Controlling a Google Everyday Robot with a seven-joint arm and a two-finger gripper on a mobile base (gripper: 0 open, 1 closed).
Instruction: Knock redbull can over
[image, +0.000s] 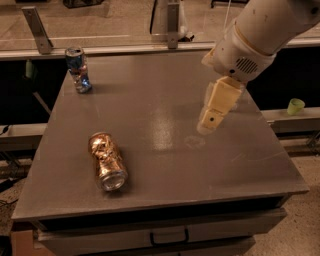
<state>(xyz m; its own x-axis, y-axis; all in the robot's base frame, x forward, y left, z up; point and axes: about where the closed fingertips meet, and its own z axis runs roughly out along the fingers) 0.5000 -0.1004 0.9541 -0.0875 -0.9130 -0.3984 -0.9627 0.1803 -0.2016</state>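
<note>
The redbull can (77, 69) stands upright near the far left corner of the grey table (160, 90). It is slim, blue and silver with red marks, and its body is dented. My gripper (216, 109) hangs from the white arm over the right half of the table, far to the right of the can and nearer to me. It touches nothing. The clear water bottle seen earlier at the far right is now hidden behind the arm.
A larger gold-copper can (106, 160) lies on its side at the front left of the table. A glass barrier with metal posts (37, 30) runs along the far edge. A small green cup (295, 106) sits off the table to the right.
</note>
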